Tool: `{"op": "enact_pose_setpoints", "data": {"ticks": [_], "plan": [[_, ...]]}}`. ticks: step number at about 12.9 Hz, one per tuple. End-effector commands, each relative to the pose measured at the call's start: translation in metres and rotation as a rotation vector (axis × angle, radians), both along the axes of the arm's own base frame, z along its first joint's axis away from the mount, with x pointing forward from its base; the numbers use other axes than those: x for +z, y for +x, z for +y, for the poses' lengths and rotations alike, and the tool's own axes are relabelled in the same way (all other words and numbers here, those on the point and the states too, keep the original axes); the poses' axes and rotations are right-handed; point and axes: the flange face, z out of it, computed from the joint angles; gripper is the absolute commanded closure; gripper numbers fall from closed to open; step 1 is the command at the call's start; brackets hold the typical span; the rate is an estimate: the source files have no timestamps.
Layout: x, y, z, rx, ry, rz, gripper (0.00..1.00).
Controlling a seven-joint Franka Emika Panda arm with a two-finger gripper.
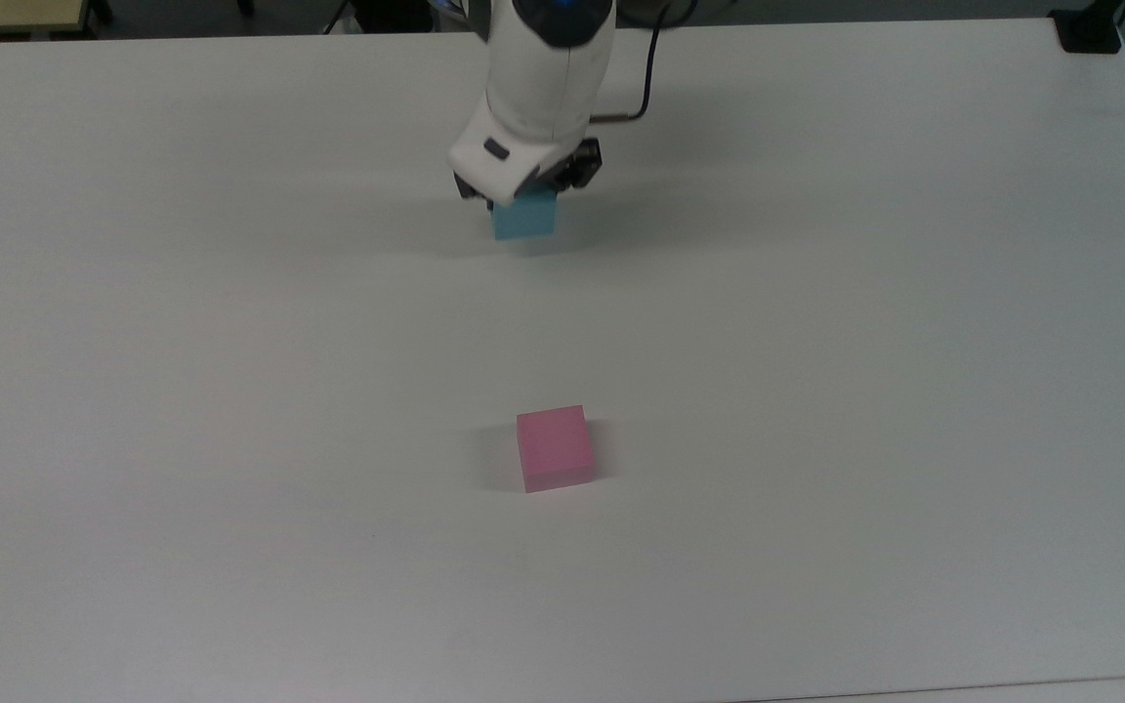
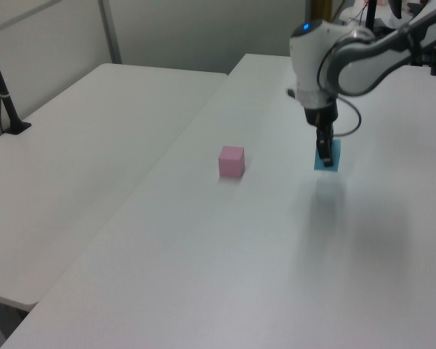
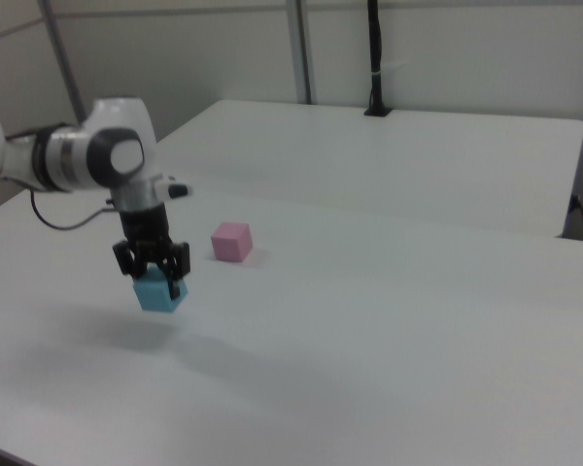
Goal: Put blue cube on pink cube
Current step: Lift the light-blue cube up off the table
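We've got the gripper clamped on the small matte light-blue cube, lifted off the white table well away from the plain pink cube, so an off-centre drop could topple it.

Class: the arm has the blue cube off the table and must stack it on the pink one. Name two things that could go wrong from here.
1. The gripper grips only two sides of the blue cube, so it might slip or twist in transit.
2. The pink cube is about the same size, so a slightly off-centre release could topple the stack.
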Motion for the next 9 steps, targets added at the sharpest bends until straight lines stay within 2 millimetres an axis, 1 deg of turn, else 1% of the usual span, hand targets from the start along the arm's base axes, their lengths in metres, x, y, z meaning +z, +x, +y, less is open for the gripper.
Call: {"op": "enact_pose_setpoints", "data": {"ticks": [1,3,5,6,7,8,9], "plan": [[0.105,-0.004,-0.004,-0.020,-0.002,0.030,0.83],[0.129,-0.007,-0.007,-0.033,-0.001,0.047,0.83],[0.154,-0.011,-0.008,-0.032,0.003,0.022,0.83],[0.159,-0.010,-0.007,-0.032,0.005,0.008,0.83],[0.162,-0.002,-0.006,-0.031,0.011,-0.009,0.83],[0.161,0.016,-0.003,-0.033,0.015,-0.023,0.83],[0.160,0.039,-0.001,-0.041,0.020,-0.040,0.83]]}}
